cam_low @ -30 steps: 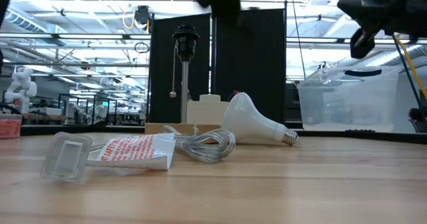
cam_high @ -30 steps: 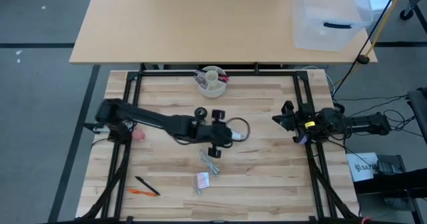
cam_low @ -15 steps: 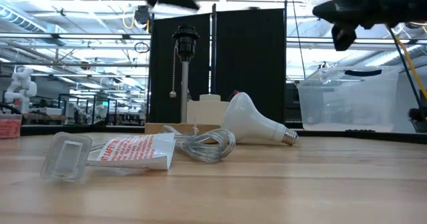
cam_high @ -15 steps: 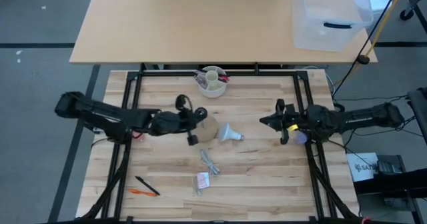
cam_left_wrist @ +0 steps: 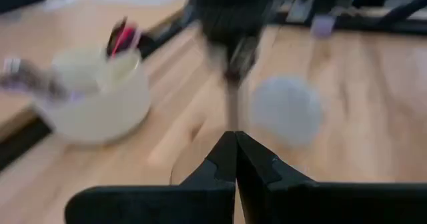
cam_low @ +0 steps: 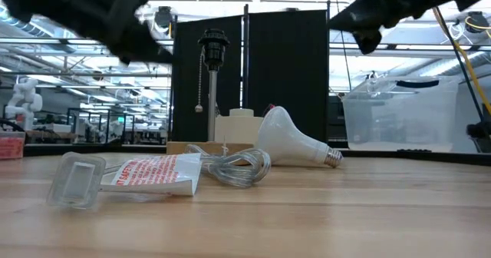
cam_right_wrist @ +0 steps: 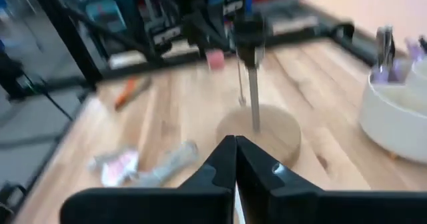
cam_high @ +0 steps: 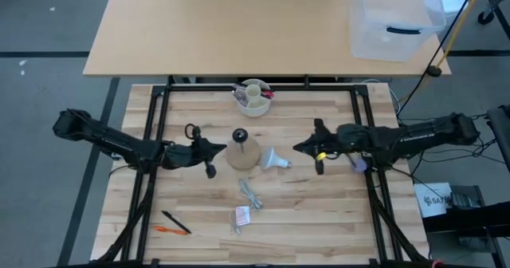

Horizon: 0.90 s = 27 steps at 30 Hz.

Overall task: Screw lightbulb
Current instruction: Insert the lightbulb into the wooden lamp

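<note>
1. Near the middle of the table (cam_high: 335,212), we see the lightbulb (cam_high: 273,159) lying on its side, its dome toward the wooden lamp base (cam_high: 243,151) just beside it and its screw neck pointing toward the right edge.
2. We find the left gripper (cam_high: 210,150) above the table between the left edge and the lamp base, fingers clenched together and grasping nothing.
3. We see the right gripper (cam_high: 303,147) on the other side, between the bulb and the right edge, its fingers likewise pressed tight with nothing between them.
4. At the back edge, we note a cream cup of pens (cam_high: 253,97).
5. Toward the front edge, we see a coiled cord (cam_high: 252,193) and a small packet (cam_high: 241,216); an orange pen (cam_high: 169,230) and a black pen (cam_high: 175,221) lie near the front-left corner.
</note>
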### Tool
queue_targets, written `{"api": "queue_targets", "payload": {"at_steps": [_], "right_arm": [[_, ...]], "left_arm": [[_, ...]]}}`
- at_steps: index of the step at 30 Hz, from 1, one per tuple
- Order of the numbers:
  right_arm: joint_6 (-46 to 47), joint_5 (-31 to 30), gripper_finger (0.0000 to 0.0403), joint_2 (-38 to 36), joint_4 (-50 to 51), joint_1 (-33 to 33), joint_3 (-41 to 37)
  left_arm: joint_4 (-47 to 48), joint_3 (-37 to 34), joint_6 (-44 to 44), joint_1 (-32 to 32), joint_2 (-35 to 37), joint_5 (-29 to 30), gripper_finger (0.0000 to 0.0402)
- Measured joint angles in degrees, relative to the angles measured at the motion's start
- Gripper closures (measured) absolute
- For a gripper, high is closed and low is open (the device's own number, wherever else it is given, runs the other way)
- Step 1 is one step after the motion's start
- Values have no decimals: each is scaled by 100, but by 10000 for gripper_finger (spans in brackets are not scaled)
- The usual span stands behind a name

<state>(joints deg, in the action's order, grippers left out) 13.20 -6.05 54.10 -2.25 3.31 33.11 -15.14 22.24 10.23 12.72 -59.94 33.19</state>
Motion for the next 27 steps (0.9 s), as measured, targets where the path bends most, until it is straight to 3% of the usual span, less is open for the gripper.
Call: {"api": "queue_targets", "payload": {"at_steps": [6,14,18,22,27], "right_arm": [[259,-5,337,1154,656,0,552],[387,39,184,2423,890,45,992],[264,37,119,2887,1293,49,1399],[151,3,91,3398,1760,37,1805],[159,-455,89,4060,2402,-36,2256]], "left_arm": [[-350,-545,622,-239,-268,4,369],[-1064,-590,587,-231,-854,-168,299],[-1150,-590,589,-231,-1239,-681,288],[-1364,-591,590,-233,-1571,-752,287],[-1541,-590,586,-231,-1749,-752,287]]}}
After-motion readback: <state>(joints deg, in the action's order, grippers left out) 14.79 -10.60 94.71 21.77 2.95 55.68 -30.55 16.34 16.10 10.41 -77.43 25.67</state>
